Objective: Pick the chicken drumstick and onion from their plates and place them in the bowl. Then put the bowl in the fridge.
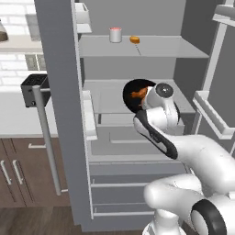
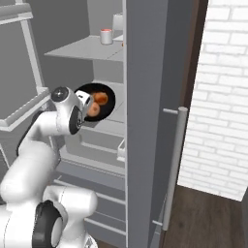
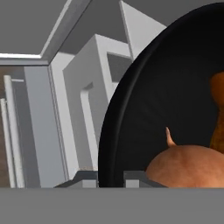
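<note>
While the white arm reaches into the open tall grey steel fridge (image 1: 137,59), the pincer (image 3: 110,177) is closed narrow on the rim of the round black shallow bowl (image 3: 144,109), at middle shelf level. Inside bowl: small orange-tan onion (image 3: 192,168) w/ golden-brown chicken drumstick (image 2: 100,97) beside it.

Simulated kitchen, evenly lit. White brick wall (image 2: 220,97) on the right side, white tiled wall (image 1: 16,69) on the left above a pale counter (image 1: 13,44). Black toaster (image 1: 33,89) on a white counter. Brown lower cabinets (image 1: 23,170) with pale bar handles. Dark wood plank floor (image 2: 208,220)
</note>
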